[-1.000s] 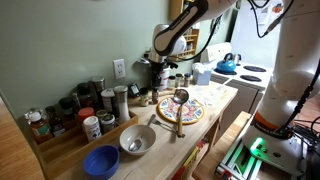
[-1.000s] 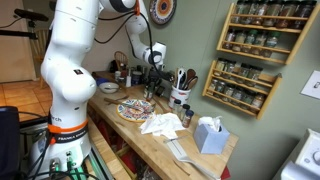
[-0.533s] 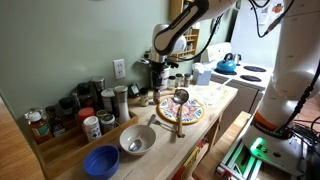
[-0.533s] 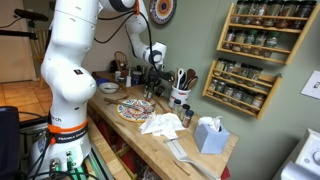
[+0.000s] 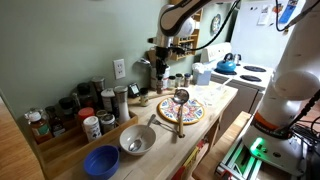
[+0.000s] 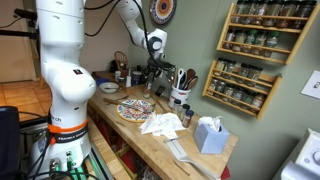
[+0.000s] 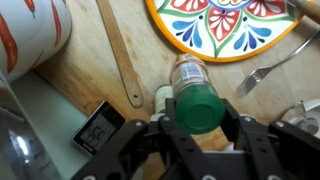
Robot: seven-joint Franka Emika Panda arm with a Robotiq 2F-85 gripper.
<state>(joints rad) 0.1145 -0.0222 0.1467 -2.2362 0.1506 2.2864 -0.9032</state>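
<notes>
In the wrist view my gripper [image 7: 197, 125] is shut on a small glass spice bottle with a green cap [image 7: 196, 105]. The bottle hangs above the wooden counter, just off the edge of the colourful painted plate [image 7: 225, 25]. In both exterior views the gripper [image 5: 160, 64] [image 6: 155, 72] is raised over the back of the counter, near the plate [image 5: 185, 110] [image 6: 135, 108]. The bottle itself is small but visible in those views.
A wooden spatula [image 7: 120, 55], a fork [image 7: 265, 70] and a white red-patterned jar [image 7: 30, 35] lie below. A ladle [image 5: 180, 98] rests over the plate. A white bowl [image 5: 137, 140], a blue bowl [image 5: 101, 161], spice jars, a utensil holder [image 6: 181, 95], crumpled tissue [image 6: 160, 123] and a tissue box [image 6: 209, 134] crowd the counter.
The arm has risen from the counter, and the gripper now sits higher above the jars at the back.
</notes>
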